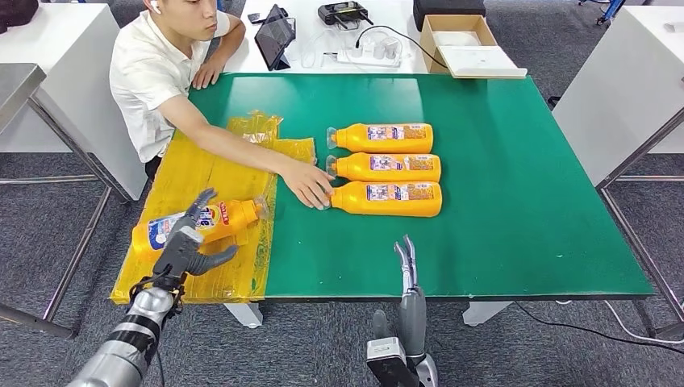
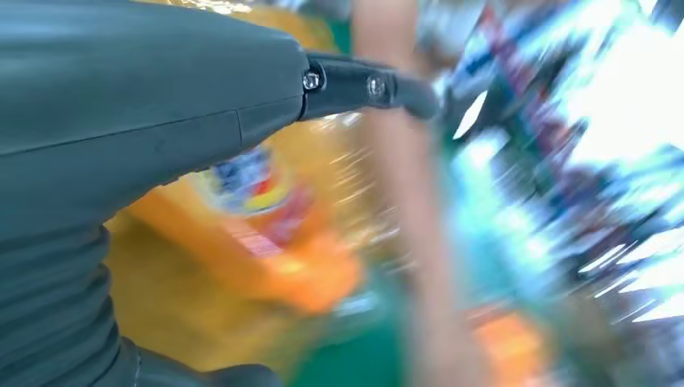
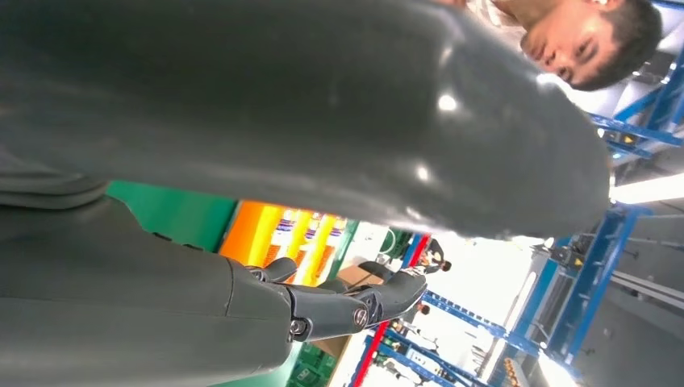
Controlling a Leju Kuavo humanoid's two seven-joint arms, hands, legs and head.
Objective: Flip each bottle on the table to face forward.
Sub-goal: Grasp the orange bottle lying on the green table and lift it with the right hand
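My left hand (image 1: 184, 246) sweeps quickly with fingers apart over the bottle (image 1: 198, 224) lying on the yellow sheet (image 1: 202, 173) at near left, ready to grip. A person's hand (image 1: 309, 185) holds the nearest of the three bottles (image 1: 385, 170) mid-table by its cap. My right hand (image 1: 406, 266) waits empty at the near edge, fingers straight, close together.

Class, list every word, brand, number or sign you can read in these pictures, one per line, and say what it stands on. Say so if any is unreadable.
None can be read with certainty.
Label on the bottle by the left robot hand, bottle: large blue and red characters, too blurred to read.
Labels on the three bottles on the green table: print too small to read.
Left wrist view: label smeared by motion, unreadable.
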